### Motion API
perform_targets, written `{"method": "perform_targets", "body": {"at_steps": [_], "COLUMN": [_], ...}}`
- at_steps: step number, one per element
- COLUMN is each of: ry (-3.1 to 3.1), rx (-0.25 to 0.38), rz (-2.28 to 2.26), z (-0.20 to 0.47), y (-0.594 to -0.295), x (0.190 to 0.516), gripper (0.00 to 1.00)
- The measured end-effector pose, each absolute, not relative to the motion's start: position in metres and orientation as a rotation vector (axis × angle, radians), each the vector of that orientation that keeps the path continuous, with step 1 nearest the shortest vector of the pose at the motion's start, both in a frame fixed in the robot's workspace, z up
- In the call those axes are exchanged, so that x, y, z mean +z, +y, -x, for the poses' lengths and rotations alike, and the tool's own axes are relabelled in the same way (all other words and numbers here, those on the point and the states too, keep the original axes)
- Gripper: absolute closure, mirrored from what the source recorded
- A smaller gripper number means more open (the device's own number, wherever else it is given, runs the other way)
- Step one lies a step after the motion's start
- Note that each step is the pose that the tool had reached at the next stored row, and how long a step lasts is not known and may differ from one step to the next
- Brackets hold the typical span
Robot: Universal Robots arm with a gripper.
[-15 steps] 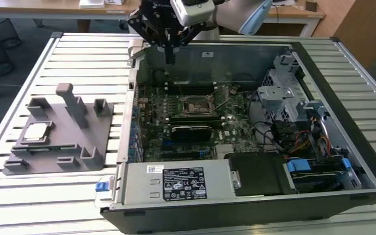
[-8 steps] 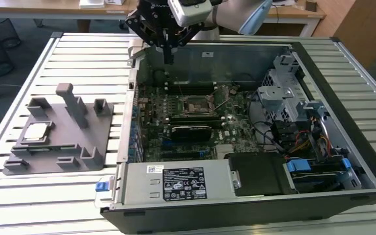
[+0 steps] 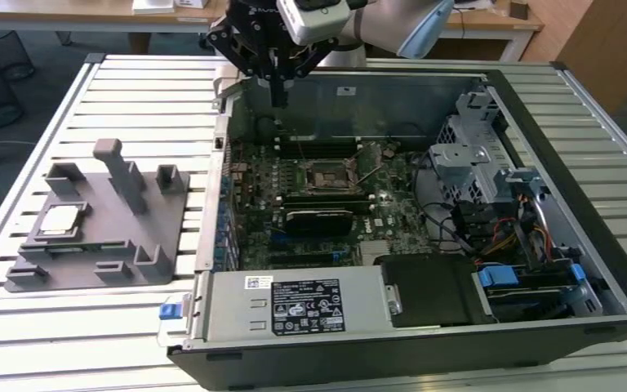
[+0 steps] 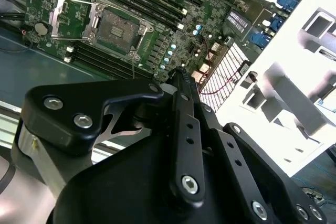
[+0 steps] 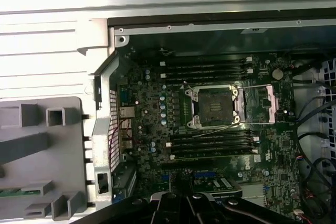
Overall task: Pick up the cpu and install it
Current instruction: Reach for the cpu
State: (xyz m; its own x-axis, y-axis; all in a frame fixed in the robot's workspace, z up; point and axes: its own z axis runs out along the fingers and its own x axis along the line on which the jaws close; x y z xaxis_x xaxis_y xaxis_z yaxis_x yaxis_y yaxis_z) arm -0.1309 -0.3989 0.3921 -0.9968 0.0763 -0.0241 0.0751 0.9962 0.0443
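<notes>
The cpu (image 3: pixel 61 219), a small silver square chip, lies flat on the grey fixture plate (image 3: pixel 95 261) at the exterior view's left, outside the computer case. My gripper (image 3: pixel 278 100) hangs over the case's far left corner, well away from the cpu, fingers pressed together with nothing between them. The same shut gripper (image 4: pixel 181 74) points down at the motherboard in the second wrist view. The black socket (image 3: pixel 325 175) sits mid-board with its metal frame swung open; both wrist views show the socket (image 4: pixel 116 27) (image 5: pixel 215 106) empty.
The open computer case (image 3: pixel 575 163) lies on a slatted metal table (image 3: pixel 128 90). Memory sticks (image 5: pixel 210 142) flank the socket. Drive bays and cables (image 3: pixel 488 188) crowd the exterior view's right, and a power supply (image 3: pixel 303 304) sits at the front. Upright posts (image 3: pixel 123 171) rise from the fixture.
</notes>
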Motion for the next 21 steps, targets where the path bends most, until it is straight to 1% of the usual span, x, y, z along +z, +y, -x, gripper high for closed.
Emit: {"method": "perform_targets", "body": {"at_steps": [21], "ry": [3.113], "rx": [0.068], "rz": [-0.118], "z": [0.1383], "y": [-0.3989], "x": [0.3908], "gripper": [0.89]}}
